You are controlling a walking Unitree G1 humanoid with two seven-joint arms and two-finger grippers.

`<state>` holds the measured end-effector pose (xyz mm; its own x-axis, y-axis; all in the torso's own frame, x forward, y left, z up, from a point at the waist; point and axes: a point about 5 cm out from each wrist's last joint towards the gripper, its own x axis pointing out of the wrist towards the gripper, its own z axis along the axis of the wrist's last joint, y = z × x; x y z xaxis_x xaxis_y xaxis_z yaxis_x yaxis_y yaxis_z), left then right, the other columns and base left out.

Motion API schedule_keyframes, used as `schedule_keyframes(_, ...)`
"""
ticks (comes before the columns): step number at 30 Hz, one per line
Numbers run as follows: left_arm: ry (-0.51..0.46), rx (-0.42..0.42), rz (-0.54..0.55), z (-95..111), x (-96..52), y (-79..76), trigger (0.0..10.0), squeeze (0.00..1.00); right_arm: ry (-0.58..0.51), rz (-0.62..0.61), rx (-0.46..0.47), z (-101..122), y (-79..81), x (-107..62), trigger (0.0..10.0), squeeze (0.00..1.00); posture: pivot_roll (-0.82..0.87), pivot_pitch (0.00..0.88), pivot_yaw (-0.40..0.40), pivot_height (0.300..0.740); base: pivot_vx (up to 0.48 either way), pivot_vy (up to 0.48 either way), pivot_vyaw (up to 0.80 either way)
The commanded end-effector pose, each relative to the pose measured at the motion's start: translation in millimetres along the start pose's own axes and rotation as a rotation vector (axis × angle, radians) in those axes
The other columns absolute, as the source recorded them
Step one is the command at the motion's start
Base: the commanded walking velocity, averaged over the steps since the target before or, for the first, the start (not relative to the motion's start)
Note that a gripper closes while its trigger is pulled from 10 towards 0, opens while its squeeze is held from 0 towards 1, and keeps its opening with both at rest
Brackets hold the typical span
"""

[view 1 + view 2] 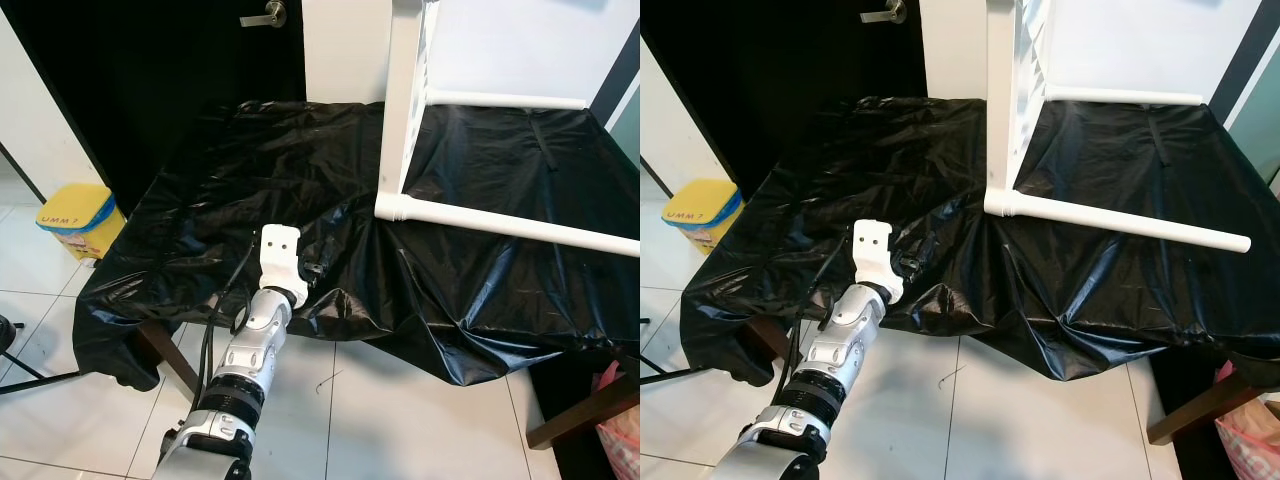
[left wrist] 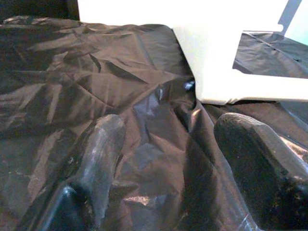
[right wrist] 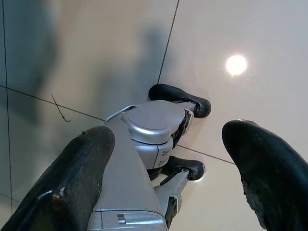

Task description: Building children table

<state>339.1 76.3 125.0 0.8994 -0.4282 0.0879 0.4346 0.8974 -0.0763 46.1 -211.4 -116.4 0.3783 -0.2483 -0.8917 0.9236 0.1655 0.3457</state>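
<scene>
The white children's table frame point(image 1: 403, 110) lies tipped on a surface draped in black plastic sheeting point(image 1: 300, 180). The tabletop stands up on its edge and a long round leg point(image 1: 500, 222) runs along the sheet to the right. My left gripper point(image 2: 168, 159) is open over the crumpled sheet near the front edge, a short way in front of the frame's white corner point(image 2: 211, 72), with nothing between its fingers point(image 2: 101, 144). From the head views, the left arm's white wrist mount point(image 1: 280, 255) hangs above the sheet's front edge. My right gripper point(image 3: 168, 134) hangs open above the tiled floor.
A yellow bin point(image 1: 78, 218) stands on the floor at the left. A dark door with a metal handle point(image 1: 268, 14) is behind the covered surface. Wooden legs point(image 1: 165, 355) show under the sheet, and a pink bag point(image 1: 620, 425) sits at the lower right. White floor tiles lie in front.
</scene>
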Motion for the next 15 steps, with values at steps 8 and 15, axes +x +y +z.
schedule_keyframes(8, 0.005, 0.01, -0.011, 0.0, 0.7, -0.7, 10.0, 0.0, 0.038, 0.309, -1.565, -12.3, 107.4, 16.2, 10.0, 0.0, 0.04, 0.0, 0.006, 0.74, 0.0, 0.0, 0.0)
schedule_keyframes(15, 0.008, 0.011, -0.014, -0.5, 0.8, -1.3, 10.0, 0.0, 0.039, 0.31, -1.565, -12.1, 106.2, 16.1, 10.0, 0.0, 0.04, 0.0, 0.007, 0.74, 0.0, -0.182, 0.0)
